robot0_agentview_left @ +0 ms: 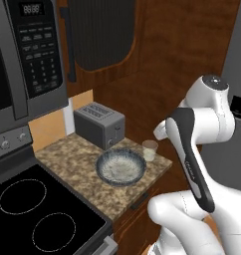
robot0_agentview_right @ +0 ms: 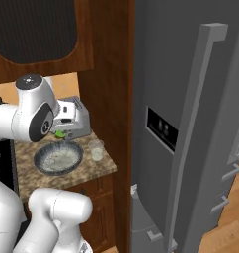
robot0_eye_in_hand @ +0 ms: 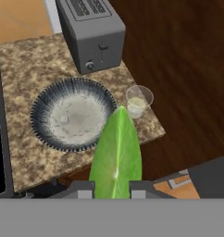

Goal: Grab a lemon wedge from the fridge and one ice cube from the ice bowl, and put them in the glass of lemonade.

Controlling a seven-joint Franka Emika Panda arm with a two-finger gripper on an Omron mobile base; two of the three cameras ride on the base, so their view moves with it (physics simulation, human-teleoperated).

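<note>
My gripper clenches a green lemon wedge above the counter. Below its tip sit the ice bowl and, beside it, the glass of lemonade; the toaster stands beyond both.

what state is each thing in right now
gripper: shut on the lemon wedge
lemon wedge: green, held above the counter
ice bowl: upright on the counter, one ice cube inside
glass of lemonade: upright beside the bowl, no wedge in it yet
fridge: a door open
toaster: slots empty
</note>
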